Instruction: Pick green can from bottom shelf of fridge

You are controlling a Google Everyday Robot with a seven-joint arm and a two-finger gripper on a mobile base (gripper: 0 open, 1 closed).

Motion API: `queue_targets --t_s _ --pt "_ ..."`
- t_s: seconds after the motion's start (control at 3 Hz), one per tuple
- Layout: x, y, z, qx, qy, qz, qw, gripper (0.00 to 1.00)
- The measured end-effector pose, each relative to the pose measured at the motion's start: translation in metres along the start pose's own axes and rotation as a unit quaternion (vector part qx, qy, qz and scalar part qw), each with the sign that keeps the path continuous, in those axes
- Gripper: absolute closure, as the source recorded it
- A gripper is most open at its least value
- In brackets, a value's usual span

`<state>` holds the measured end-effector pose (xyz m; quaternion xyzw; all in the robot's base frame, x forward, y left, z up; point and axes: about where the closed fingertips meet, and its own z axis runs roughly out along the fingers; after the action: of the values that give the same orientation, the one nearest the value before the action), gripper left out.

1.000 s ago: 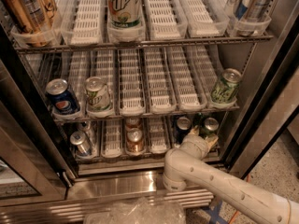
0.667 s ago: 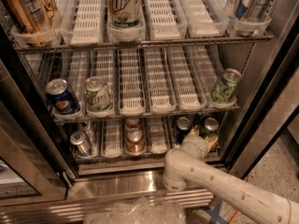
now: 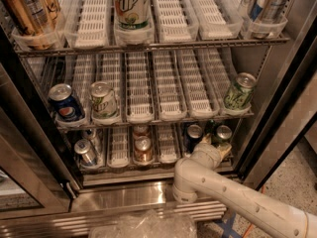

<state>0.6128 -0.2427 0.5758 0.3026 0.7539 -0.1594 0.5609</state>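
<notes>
Honestly, the gripper (image 3: pixel 213 141) is the hardest thing to make out. It sits low in the fridge (image 3: pixel 280 103), right against the green can (image 3: pixel 222 132) on that can's left and near side, and the thick white wrist of the arm (image 3: pixel 198 175) covers part of it, so although its tan fingers show by the can's lower part, I cannot tell whether it is spread, closed or pinching anything. The green can stands upright at the front of the bottom shelf (image 3: pixel 118 150), in the lane furthest right, with only its silver top and a strip of its side showing above the wrist. Just left of the green can is a dark can (image 3: pixel 193 134), its lower half also hidden by the arm. Further left, in the same shadowed row, two copper cans (image 3: pixel 143 147) stand one behind the other, and well to the left is a silver can (image 3: pixel 86 151). One rack above the green can, a pale green-and-white can (image 3: pixel 238 91) sits almost straight overhead, with a second pale can (image 3: pixel 102 100) and a blue Pepsi can (image 3: pixel 65 103) far off to the left. Two racks above it, gold cans (image 3: pixel 29 9), a 7UP bottle (image 3: pixel 131 6) and some tall cans (image 3: pixel 267 4) are cut off by the upper edge. The arm comes in from below and right of the green can, crosses the steel sill (image 3: pixel 124 197), bends at a fat joint and reaches up to the can.
</notes>
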Motion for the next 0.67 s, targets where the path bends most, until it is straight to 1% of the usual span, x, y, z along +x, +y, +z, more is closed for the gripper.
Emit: queue_targets --t_s 0.33,0.67 --pt "-0.003 -0.0033 -0.0076 0.001 -0.018 -0.004 0.9998 1.0" --pt "-0.003 -0.0033 -0.0077 0.001 -0.018 -0.004 0.9998 1.0"
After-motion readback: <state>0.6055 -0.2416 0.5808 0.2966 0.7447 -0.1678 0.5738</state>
